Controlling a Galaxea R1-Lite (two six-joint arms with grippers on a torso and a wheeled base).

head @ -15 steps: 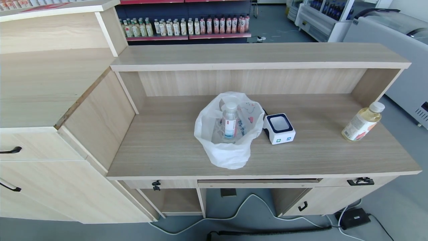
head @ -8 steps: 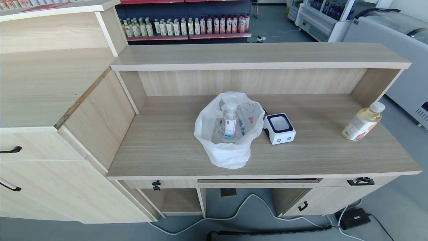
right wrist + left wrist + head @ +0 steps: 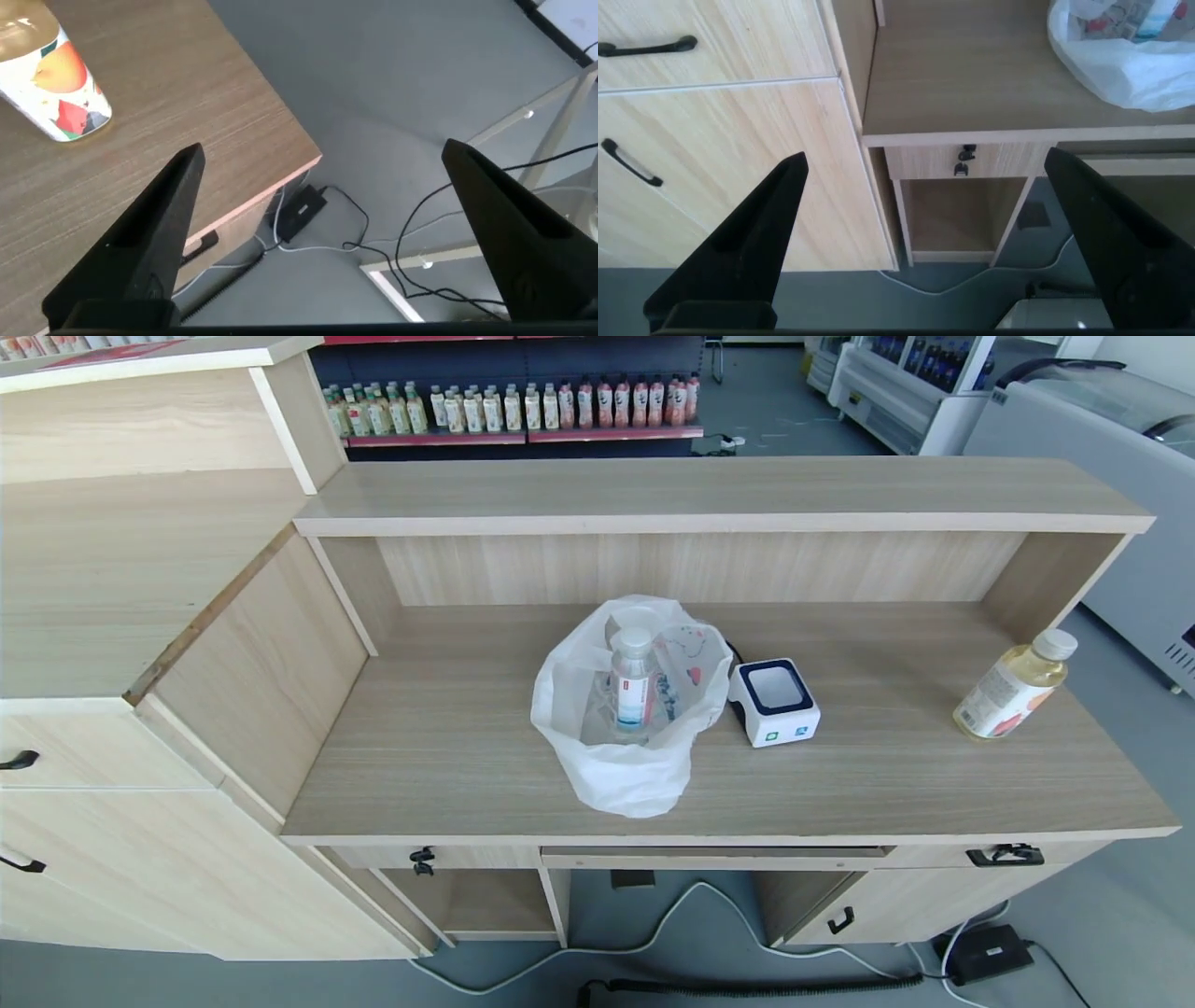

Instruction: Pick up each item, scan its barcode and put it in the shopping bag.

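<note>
Both spread wide: left gripper [image 3: 924, 252] before the counter [image 3: 952, 84] front edge, right gripper [image 3: 318, 247] over its corner.

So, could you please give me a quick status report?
Open and empty: left gripper, right gripper. One clear bottle in shopping bag; yellow bottle stands on counter, right of scanner. Nothing blocks it.
</note>
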